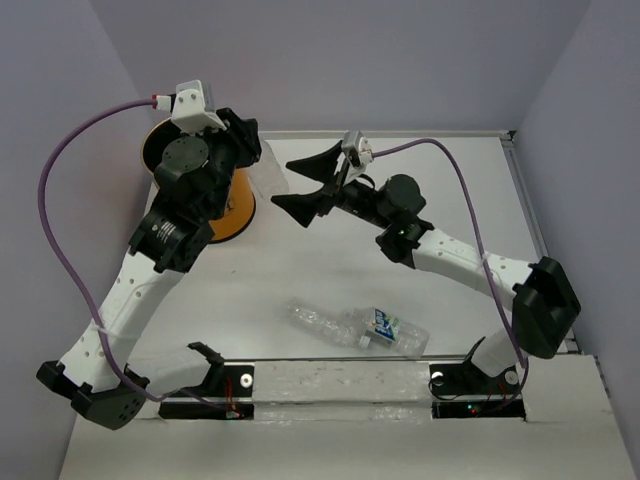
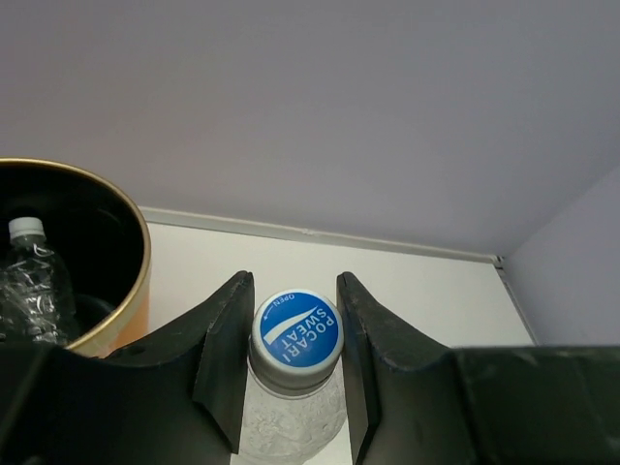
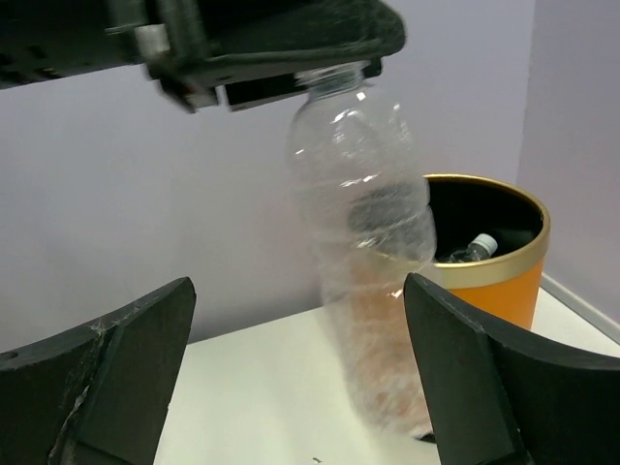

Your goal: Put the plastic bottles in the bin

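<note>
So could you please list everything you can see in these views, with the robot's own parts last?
Held bottle: one, clear with a blue cap, hanging beside the bin.
Plain bottle: one, clear, lying on the table near the arm bases.
Labelled bottle: one, clear with a blue-green label, lying next to the plain bottle.
Bottle in the bin: at least one, clear with a white cap.
Bin: one, orange with a black inside, far left of the table.
Table: one, white.
Cables: two, purple, one along each arm.
Left gripper: one, black, shut on the held bottle's neck.
Right gripper: one, black, open, close to the held bottle.
</note>
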`<move>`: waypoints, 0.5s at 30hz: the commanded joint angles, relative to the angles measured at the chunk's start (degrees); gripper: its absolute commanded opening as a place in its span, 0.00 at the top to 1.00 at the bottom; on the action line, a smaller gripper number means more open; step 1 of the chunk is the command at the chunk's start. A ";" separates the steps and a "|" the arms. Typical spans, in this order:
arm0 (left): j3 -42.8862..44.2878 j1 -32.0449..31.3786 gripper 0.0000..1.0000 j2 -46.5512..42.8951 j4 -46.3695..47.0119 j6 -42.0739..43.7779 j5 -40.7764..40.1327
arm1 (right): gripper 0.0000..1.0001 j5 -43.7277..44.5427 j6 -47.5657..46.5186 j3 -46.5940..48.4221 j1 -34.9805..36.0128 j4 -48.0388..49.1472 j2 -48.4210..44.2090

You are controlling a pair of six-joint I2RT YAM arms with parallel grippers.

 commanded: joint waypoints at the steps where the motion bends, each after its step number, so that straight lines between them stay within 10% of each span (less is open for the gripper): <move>1: 6.41 1.52 1.00 3.48 5.29 3.42 -5.62 | 0.06 1.21 -1.20 -4.75 0.37 -7.00 -7.34; 15: 10.12 21.73 1.00 12.53 7.76 -1.06 -7.29 | 0.07 3.14 -3.58 -13.20 1.42 -43.32 -13.68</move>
